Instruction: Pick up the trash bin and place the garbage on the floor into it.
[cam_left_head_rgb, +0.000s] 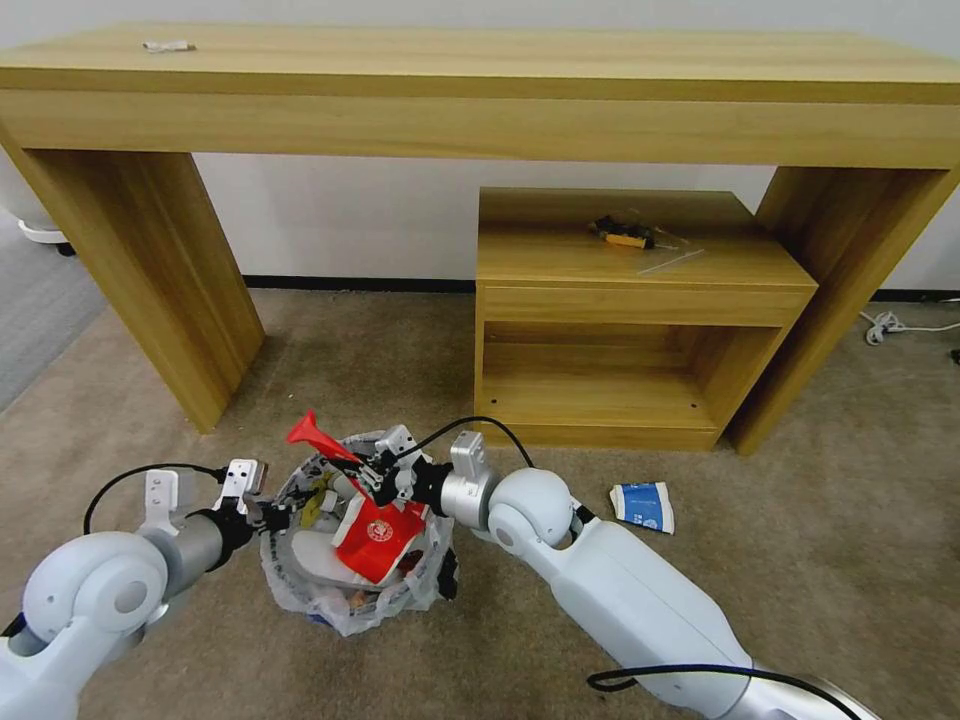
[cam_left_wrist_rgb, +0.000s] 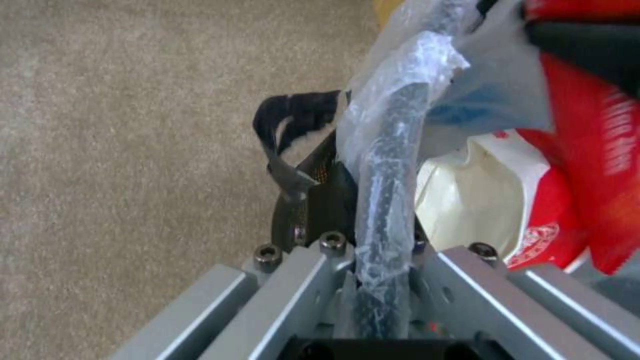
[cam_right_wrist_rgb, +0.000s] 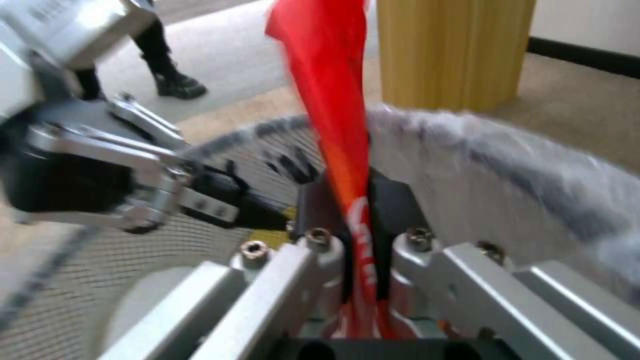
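Note:
The trash bin (cam_left_head_rgb: 338, 608), round, black and lined with a crinkled printed bag, stands on the beige floor (cam_left_head_rgb: 200, 660) between my arms. My left gripper (cam_left_head_rgb: 272, 513) is shut on the bin's near-left rim; the left wrist view shows the bag-covered rim (cam_left_wrist_rgb: 390, 150) clamped in that gripper (cam_left_wrist_rgb: 373, 220). Over the bin's mouth, my right gripper (cam_left_head_rgb: 373, 478) is shut on a red wrapper (cam_left_head_rgb: 312, 437) that sticks up and leftward. The right wrist view has the wrapper (cam_right_wrist_rgb: 333, 100) pinched in the gripper (cam_right_wrist_rgb: 357, 225) above the mesh wall (cam_right_wrist_rgb: 100, 260). A red cup (cam_left_head_rgb: 380, 535) and a white slipper (cam_left_head_rgb: 312, 562) lie inside.
A blue and white packet (cam_left_head_rgb: 643, 505) lies on the floor right of my right arm. A low wooden cabinet (cam_left_head_rgb: 620, 300) stands under a long wooden desk (cam_left_head_rgb: 480, 90), whose left leg (cam_left_head_rgb: 150, 270) is behind and to the left of the bin. A white cable (cam_left_head_rgb: 885, 325) lies at far right.

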